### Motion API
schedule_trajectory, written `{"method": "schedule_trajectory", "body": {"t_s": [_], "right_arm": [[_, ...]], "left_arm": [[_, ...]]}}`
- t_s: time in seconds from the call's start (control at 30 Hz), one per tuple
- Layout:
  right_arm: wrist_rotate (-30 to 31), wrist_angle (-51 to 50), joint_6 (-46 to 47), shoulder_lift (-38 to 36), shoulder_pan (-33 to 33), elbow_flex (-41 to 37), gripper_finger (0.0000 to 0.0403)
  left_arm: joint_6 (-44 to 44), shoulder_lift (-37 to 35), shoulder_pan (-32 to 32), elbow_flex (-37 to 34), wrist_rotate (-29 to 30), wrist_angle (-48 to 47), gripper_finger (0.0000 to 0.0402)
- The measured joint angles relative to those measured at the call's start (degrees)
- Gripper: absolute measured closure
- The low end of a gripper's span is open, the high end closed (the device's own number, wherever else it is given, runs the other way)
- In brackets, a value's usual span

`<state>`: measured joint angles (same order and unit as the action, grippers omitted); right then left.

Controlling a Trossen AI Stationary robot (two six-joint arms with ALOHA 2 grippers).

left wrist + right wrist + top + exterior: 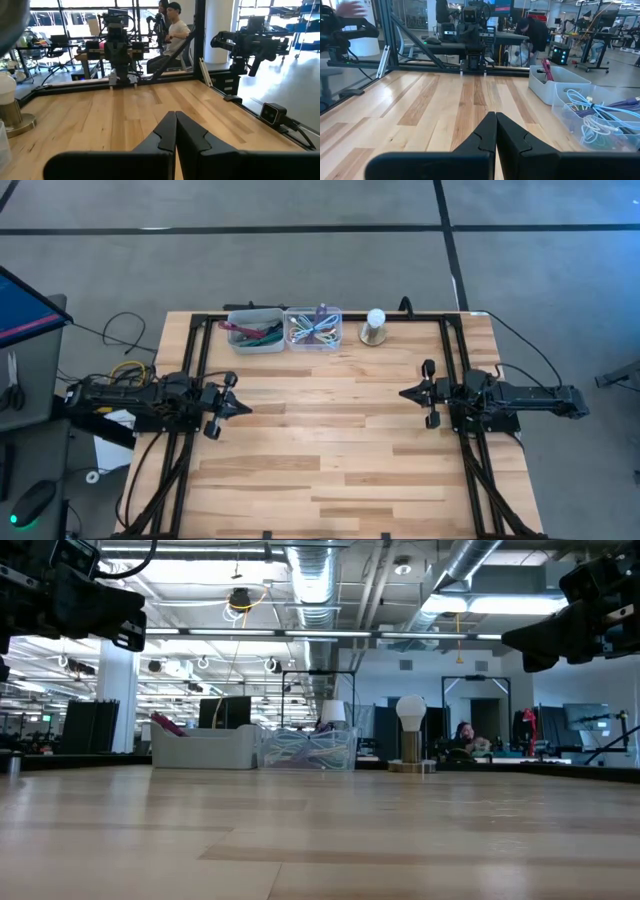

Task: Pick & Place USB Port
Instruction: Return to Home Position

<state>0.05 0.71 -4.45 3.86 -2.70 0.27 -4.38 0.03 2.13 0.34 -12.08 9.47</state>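
While cables lie in the gray bin and transparent bin, the left gripper and right gripper hang fully closed, holding nothing.

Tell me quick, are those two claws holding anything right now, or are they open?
Left gripper: shut, holding nothing, over the left side of the table.
Right gripper: shut, holding nothing, over the right side.
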Motion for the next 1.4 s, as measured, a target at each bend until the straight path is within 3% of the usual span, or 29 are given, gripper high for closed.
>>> {"method": "schedule_trajectory", "body": {"t_s": [1.4], "right_arm": [[0.0,0.0,0.0,0.0,0.0,0.0,0.0403]], "left_arm": [[0.0,0.1,0.0,0.0,0.0,0.0,0.0398]]}}
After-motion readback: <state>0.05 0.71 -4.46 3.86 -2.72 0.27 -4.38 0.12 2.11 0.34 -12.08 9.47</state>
